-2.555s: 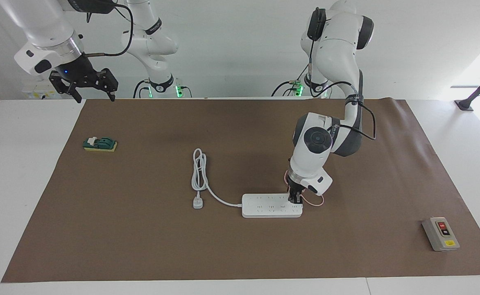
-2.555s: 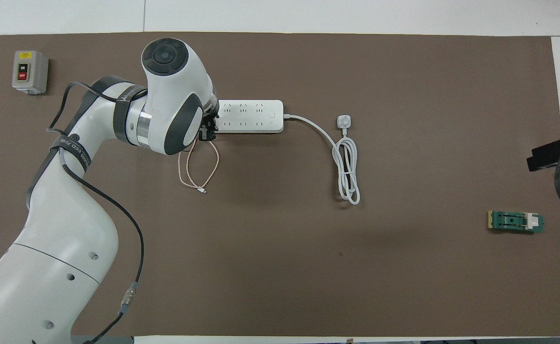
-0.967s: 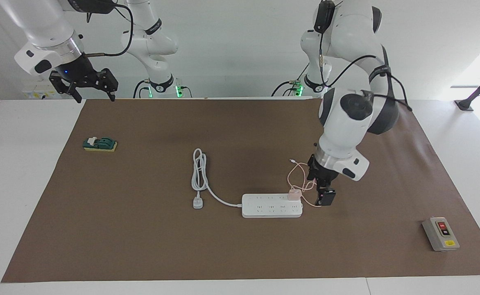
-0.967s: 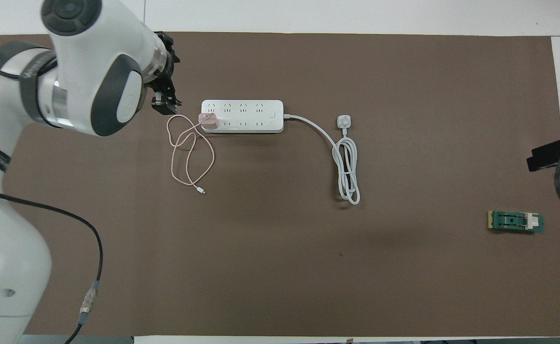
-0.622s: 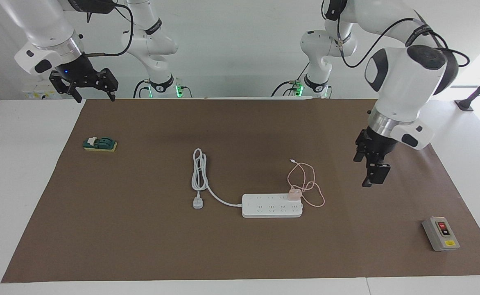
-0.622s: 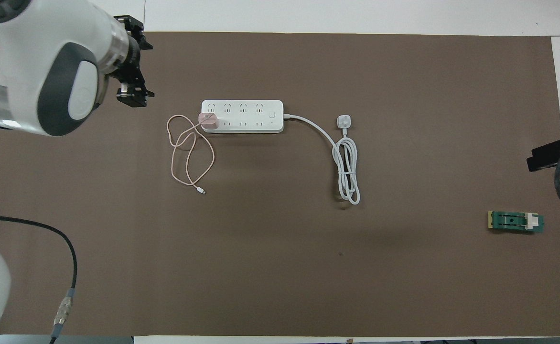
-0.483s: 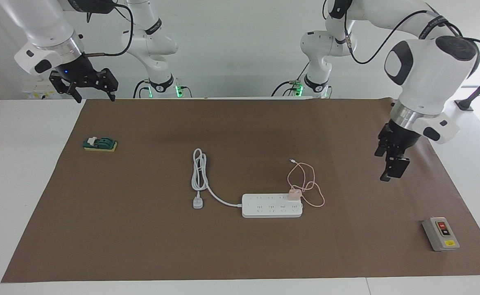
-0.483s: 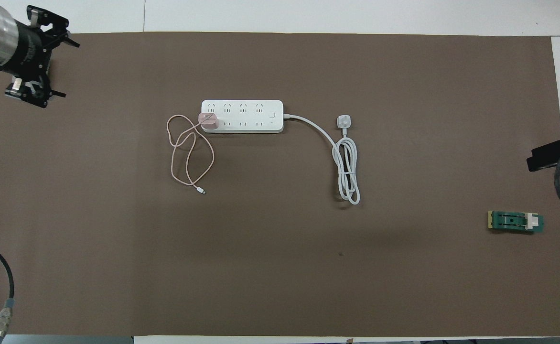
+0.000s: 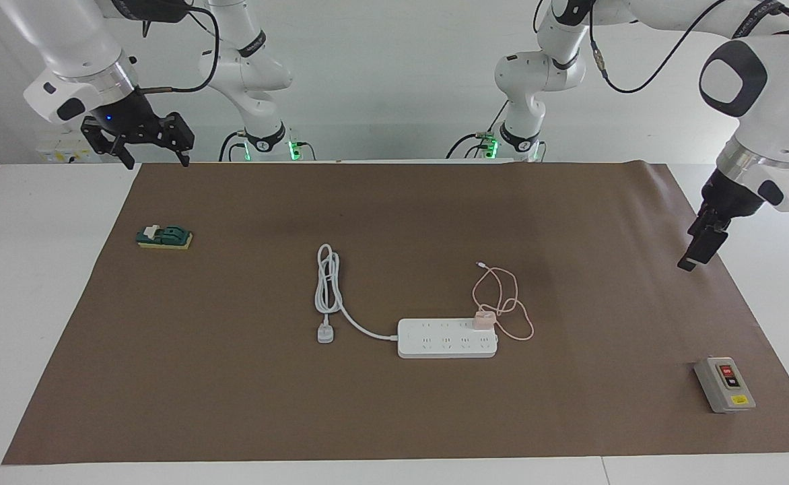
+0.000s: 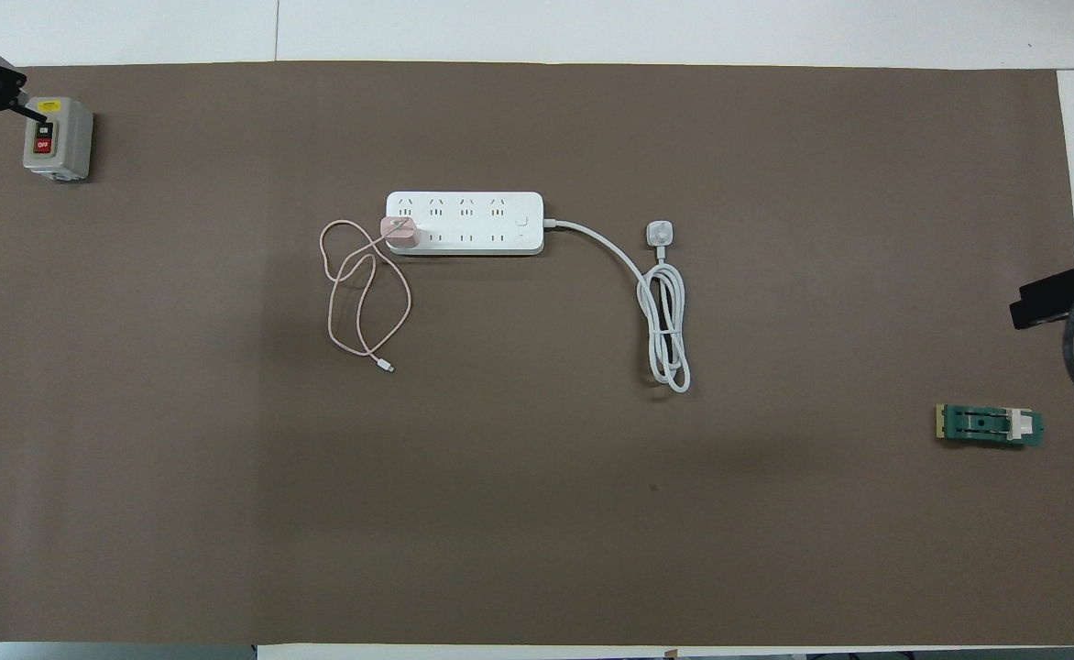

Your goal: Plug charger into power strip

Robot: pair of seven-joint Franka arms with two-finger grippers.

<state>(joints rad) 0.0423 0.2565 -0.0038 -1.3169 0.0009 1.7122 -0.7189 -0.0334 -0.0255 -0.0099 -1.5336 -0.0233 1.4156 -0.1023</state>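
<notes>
The white power strip (image 9: 447, 339) lies flat in the middle of the brown mat; it also shows in the overhead view (image 10: 464, 223). The pale-pink charger (image 9: 483, 320) stands in a socket at the strip's end toward the left arm (image 10: 400, 233). Its thin pink cable (image 9: 502, 303) lies looped on the mat beside it (image 10: 363, 293). My left gripper (image 9: 687, 261) is open and empty, raised over the mat's edge at the left arm's end. My right gripper (image 9: 155, 160) is open and empty, raised over the mat's corner at the right arm's end, waiting.
The strip's thick white cord and round-ended plug (image 9: 326, 333) lie coiled toward the right arm's end (image 10: 661, 232). A grey box with red and black buttons (image 9: 724, 384) sits at the left arm's end. A green switch block (image 9: 164, 237) sits at the right arm's end.
My left gripper let go of the charger, which stays in the strip, then rose and swung away to the left arm's end of the table. The right arm has not moved.
</notes>
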